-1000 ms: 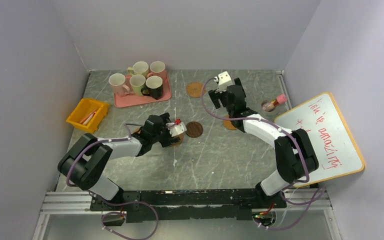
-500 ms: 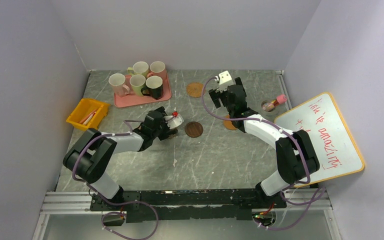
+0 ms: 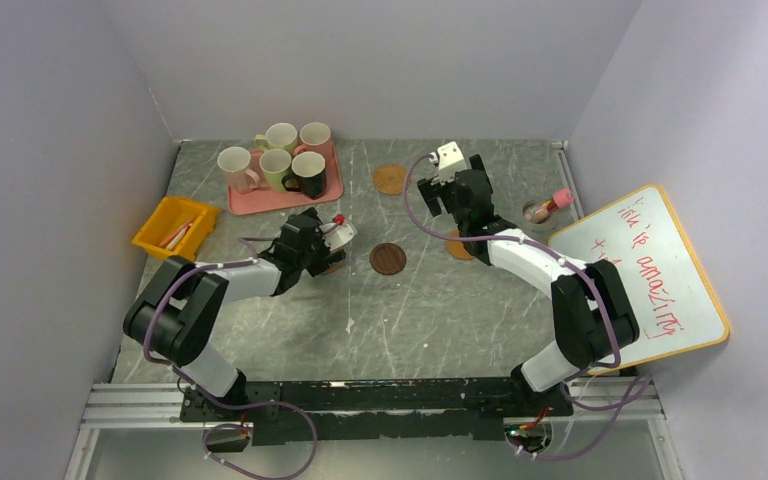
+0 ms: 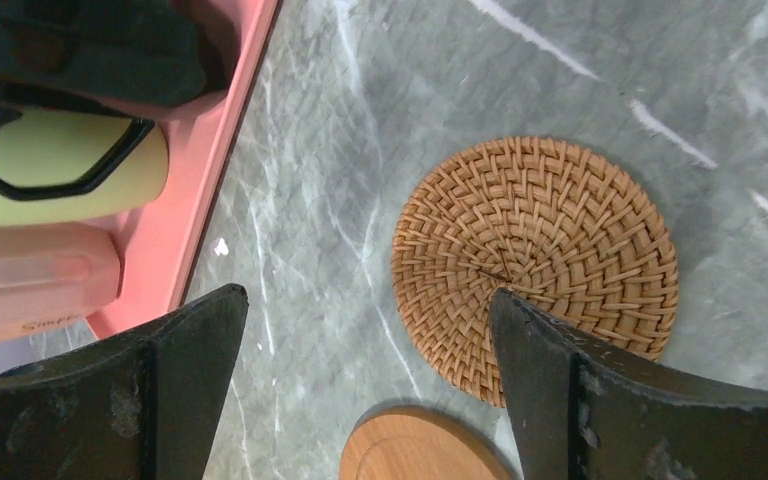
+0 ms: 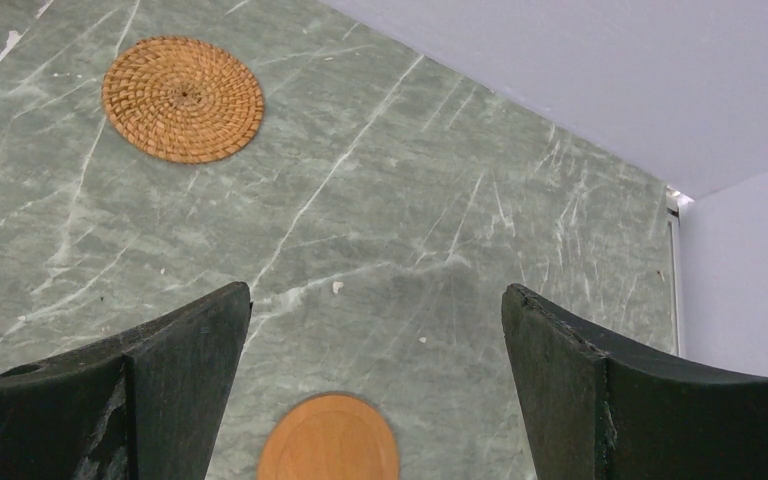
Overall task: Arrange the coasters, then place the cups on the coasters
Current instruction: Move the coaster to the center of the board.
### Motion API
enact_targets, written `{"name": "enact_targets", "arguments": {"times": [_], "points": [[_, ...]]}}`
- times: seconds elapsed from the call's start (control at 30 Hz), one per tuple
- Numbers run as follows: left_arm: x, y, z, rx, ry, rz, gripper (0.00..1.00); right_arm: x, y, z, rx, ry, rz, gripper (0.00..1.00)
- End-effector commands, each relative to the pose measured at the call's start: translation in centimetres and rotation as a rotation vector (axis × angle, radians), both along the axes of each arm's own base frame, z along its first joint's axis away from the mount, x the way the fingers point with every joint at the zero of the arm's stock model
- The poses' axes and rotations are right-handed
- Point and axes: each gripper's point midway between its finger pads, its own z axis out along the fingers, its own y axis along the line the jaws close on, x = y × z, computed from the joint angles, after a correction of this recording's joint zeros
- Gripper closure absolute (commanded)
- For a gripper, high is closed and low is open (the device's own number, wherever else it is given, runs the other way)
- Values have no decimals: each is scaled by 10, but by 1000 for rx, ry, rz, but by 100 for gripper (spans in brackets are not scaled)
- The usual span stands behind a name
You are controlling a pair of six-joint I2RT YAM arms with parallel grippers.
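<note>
**Early stage of the task, shown from above and from both wrists.** The five cups are grouped on the pink tray at the far left of the table. None is set on any of the coasters, so the second half of the task is judged untouched. The coasters are scattered rather than lined up: a woven coaster lies near the back, a dark coaster near the middle, and an orange coaster is partly hidden under the right arm. Beneath the left gripper, whose jaws are spread wide and hold nothing, a second woven coaster and the edge of a smooth wooden coaster are seen near the tray. The right gripper is likewise spread wide and empty above the table. The arranging is judged barely begun, and all placing of cups is left to do.
</note>
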Motion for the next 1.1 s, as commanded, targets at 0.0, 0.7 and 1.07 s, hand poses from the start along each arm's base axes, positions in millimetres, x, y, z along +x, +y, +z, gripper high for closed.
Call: {"name": "enact_targets", "arguments": {"times": [0.0,0.7,1.07], "points": [[-5,26,-4,10,44,85,4,3,-2,22,33,-62,-7,0],[-17,7,-10,-60,103,-34,4,3,-4,22,42,-57,-9,0],[-32,-9,-7,-108,134,-139,4,4,-5,20,39,-53,-9,0]]}}
